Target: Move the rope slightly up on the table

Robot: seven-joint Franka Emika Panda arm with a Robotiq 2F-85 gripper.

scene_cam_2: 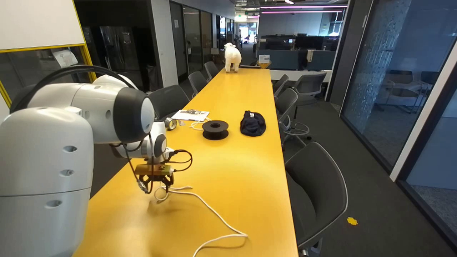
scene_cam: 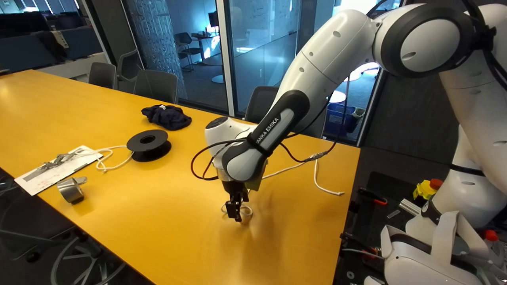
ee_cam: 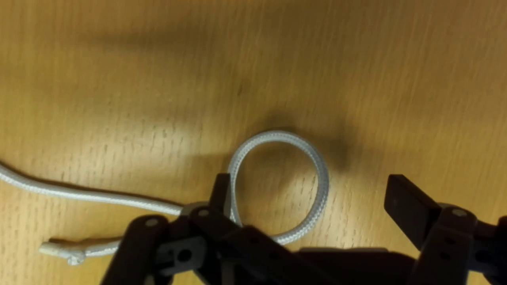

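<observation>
The rope is a thin whitish cord on the glossy yellow-orange table [scene_cam: 166, 225]. In an exterior view the rope [scene_cam_2: 214, 211] runs from a small loop under the gripper toward the camera. One loose end [scene_cam: 330, 192] shows at the table's near end in an exterior view. In the wrist view the rope's round loop [ee_cam: 323, 182] lies between the open fingers, close to the left finger, with a knotted end at lower left. My gripper [ee_cam: 309, 186] is open, pointing down low over the loop; it also shows in both exterior views [scene_cam: 234, 213] [scene_cam_2: 157, 185]. The fingers hide part of the loop.
A black spool [scene_cam: 136, 140] stands farther along the table, with another white cord [scene_cam: 119, 164] beside it. A white flat board [scene_cam: 47, 178], a silver tape roll [scene_cam: 71, 190] and a dark cloth cap [scene_cam: 168, 117] also lie there. Chairs [scene_cam_2: 317, 192] line the table's sides.
</observation>
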